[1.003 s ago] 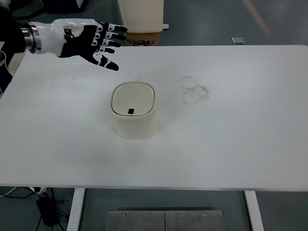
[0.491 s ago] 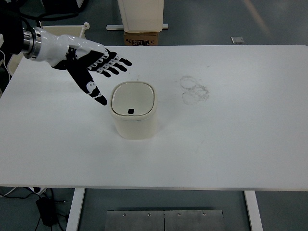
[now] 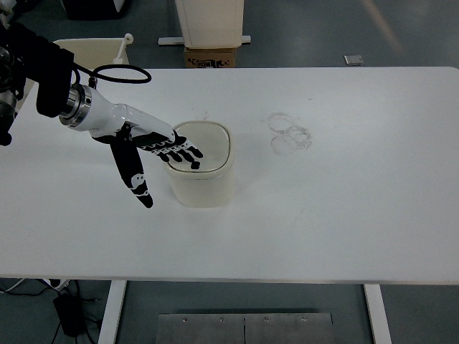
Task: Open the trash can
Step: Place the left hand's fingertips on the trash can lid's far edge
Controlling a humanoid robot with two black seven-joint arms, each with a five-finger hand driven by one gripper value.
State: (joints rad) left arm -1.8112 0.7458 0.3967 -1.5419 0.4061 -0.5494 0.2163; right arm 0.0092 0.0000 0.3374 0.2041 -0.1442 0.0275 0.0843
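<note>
A small cream trash can (image 3: 211, 179) with a rounded square lid (image 3: 214, 143) stands on the white table (image 3: 344, 201), left of the middle. The lid lies flat, with a small black button near its front edge. My left hand (image 3: 161, 154) reaches in from the upper left, fingers spread flat. Its fingertips (image 3: 192, 154) lie over the lid's front left part, next to the button. The thumb (image 3: 138, 183) points down beside the can's left wall. The hand holds nothing. My right arm is out of view.
Faint ring marks (image 3: 289, 133) stain the table right of the can. A black cable (image 3: 118, 72) loops over the forearm. Behind the table stand a cream cabinet (image 3: 209, 21), a cardboard box (image 3: 210, 56) and a bin (image 3: 93, 50).
My left hand has come down and forward from above the table's back left to the can. Its fingers now rest over the lid. The can has not moved.
</note>
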